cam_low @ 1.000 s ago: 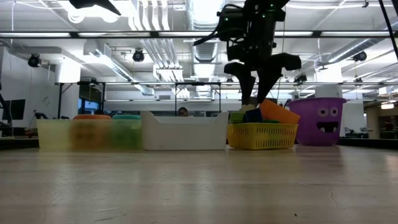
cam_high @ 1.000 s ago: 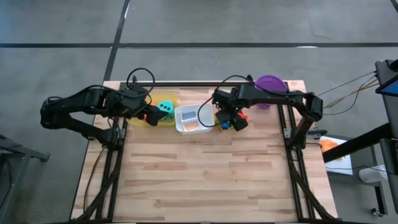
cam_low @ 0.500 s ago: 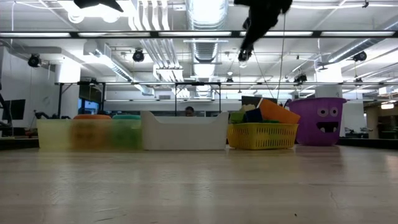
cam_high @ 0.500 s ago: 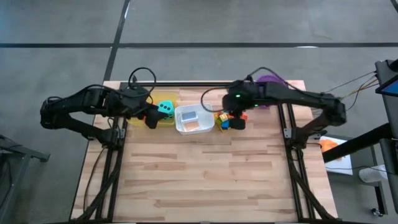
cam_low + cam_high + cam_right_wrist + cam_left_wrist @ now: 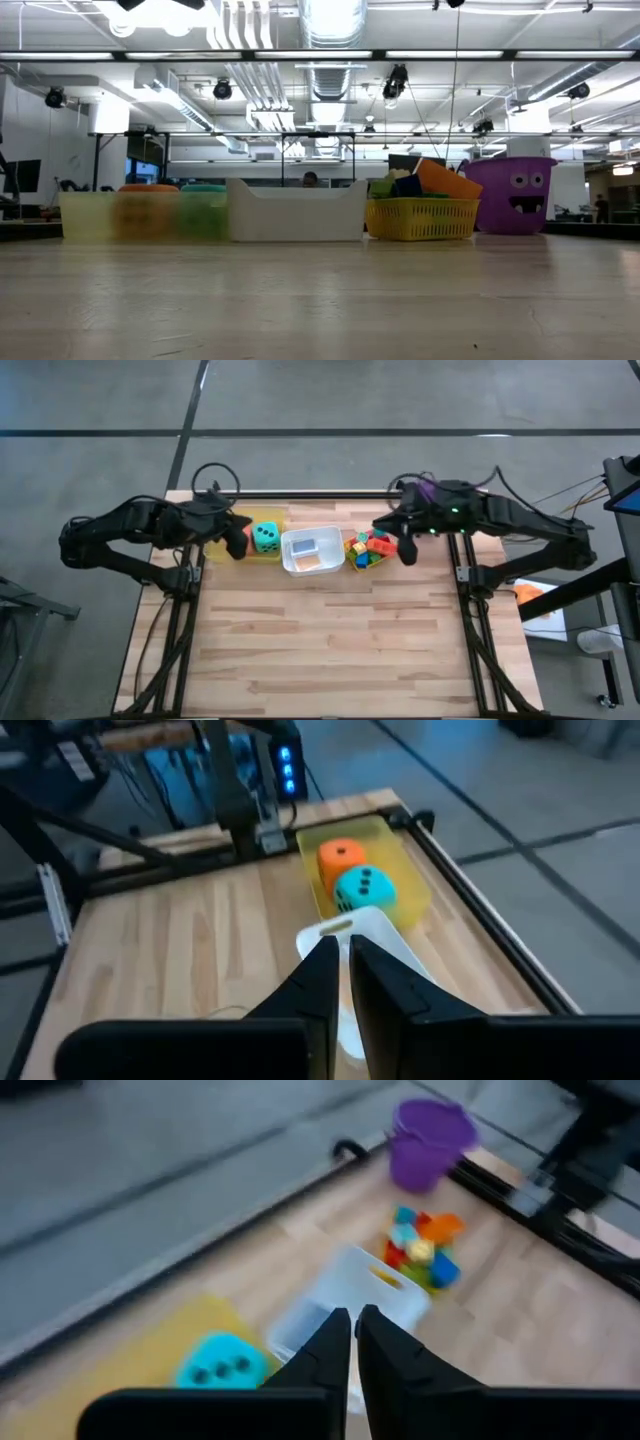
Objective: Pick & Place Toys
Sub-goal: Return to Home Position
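Along the table's [image 5: 330,640] far edge, holding both arms folded high, reaching inward. Hovering the right gripper [image 5: 403,550] just beside the yellow basket [image 5: 420,218] of blocks [image 5: 368,548], fingers nearly touching, gripping nothing. Poising the left gripper [image 5: 238,546] by the teal die [image 5: 265,537], likewise pinched narrow and empty. Hiding the orange die [image 5: 342,857] from above under that gripper. Covering most of the purple bucket [image 5: 515,195] with the right arm.

The table [image 5: 330,630] is matt planked wood, the building blocks [image 5: 371,548] and purple bucket [image 5: 497,190] smooth plastic.
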Tool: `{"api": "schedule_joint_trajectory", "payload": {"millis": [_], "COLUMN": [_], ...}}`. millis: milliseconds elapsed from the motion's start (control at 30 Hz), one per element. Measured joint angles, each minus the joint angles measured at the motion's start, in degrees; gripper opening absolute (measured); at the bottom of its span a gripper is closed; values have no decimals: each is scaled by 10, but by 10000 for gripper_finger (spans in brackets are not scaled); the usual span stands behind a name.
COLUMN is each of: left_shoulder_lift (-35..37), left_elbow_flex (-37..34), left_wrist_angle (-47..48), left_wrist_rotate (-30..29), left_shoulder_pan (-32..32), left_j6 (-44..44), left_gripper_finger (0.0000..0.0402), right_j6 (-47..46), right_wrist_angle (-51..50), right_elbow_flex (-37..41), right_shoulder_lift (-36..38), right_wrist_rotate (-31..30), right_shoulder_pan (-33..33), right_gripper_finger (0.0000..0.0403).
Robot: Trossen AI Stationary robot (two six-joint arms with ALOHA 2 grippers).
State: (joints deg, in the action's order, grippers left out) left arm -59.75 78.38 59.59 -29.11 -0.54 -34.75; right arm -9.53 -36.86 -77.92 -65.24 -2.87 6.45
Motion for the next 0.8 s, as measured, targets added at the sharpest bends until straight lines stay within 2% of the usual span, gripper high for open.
{"api": "schedule_joint_trajectory", "payload": {"millis": [100, 233, 333, 500, 567, 700, 800], "left_shoulder_lift": [35, 105, 163, 257, 288, 328, 332], "left_elbow_flex": [-52, -179, -265, -369, -402, -447, -458], "left_wrist_angle": [-57, -245, -338, -367, -367, -384, -365], "left_wrist_rotate": [-16, 91, 109, 12, 12, 13, 12], "left_shoulder_pan": [-6, -7, -6, -3, -3, -4, -4], "left_j6": [42, 96, 103, 11, -23, -36, 22], "left_gripper_finger": [26, 22, 8, 8, 11, 12, 12], "right_j6": [3, -26, -54, -65, -57, -67, -86], "right_wrist_angle": [55, 157, 200, 272, 289, 273, 213], "right_elbow_flex": [45, 141, 205, 283, 306, 339, 347], "right_shoulder_lift": [46, 121, 160, 212, 240, 299, 339], "right_wrist_rotate": [-2, -1, -4, -1, -2, -2, -9], "right_shoulder_pan": [-23, -44, -55, -80, -91, -108, -108], "right_gripper_finger": [29, 29, 29, 29, 29, 29, 29]}}
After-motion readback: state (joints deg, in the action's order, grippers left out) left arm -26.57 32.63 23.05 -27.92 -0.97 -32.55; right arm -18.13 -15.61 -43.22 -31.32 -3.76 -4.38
